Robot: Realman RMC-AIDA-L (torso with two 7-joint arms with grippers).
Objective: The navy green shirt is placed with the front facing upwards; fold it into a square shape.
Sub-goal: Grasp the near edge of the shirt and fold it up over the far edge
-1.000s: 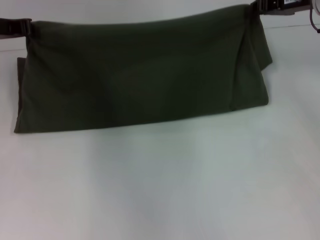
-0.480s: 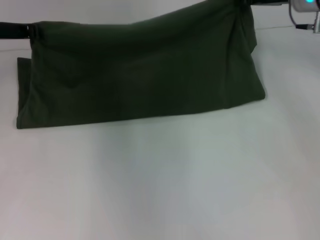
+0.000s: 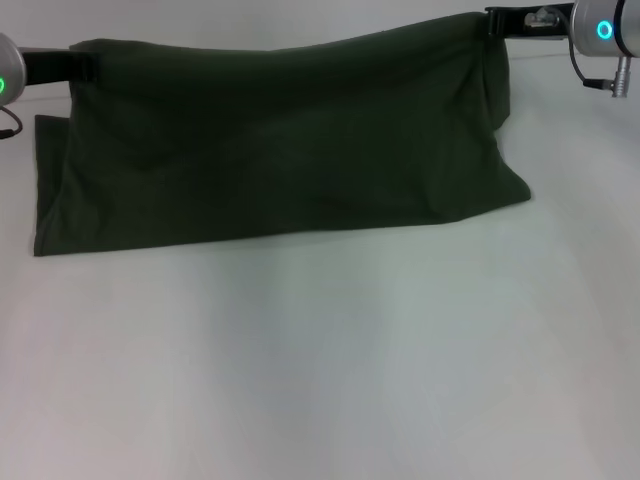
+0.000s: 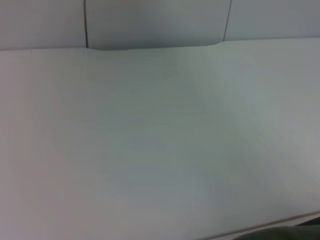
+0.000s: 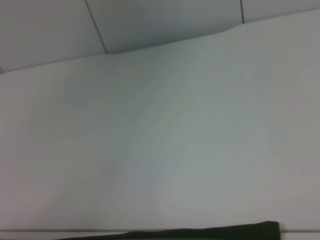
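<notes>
- The navy green shirt (image 3: 280, 150), a large dark olive-green cotton garment showing only plain cloth with no lettering, is held up by its top edge across the far part of the head view.
- Its upper edge is stretched between the two grippers, running from the left corner up to a slightly higher right corner.
- Its lower edge is seen lying on the white table surface (image 3: 330, 370), which spreads bare in front of it.
- At the shirt's left side a second layer of cloth is visible, sticking out a little beyond the front layer and reaching down to the table.
- At its right side the cloth is gathered into vertical folds below the held corner, and the bottom right corner juts outward.
- The left gripper (image 3: 82, 64), a dark clamp on an arm with a green ring light, is closed on the shirt's top left corner.
- The right gripper (image 3: 492, 20), also dark and on an arm with a blue-green ring light, is closed on the top right corner.
- In the left wrist view mostly the white table is shown, with a grey panelled wall (image 4: 155, 22) behind it.
- In the right wrist view a thin dark strip of the shirt (image 5: 200, 233) is seen at one edge of the picture, over the white table.
</notes>
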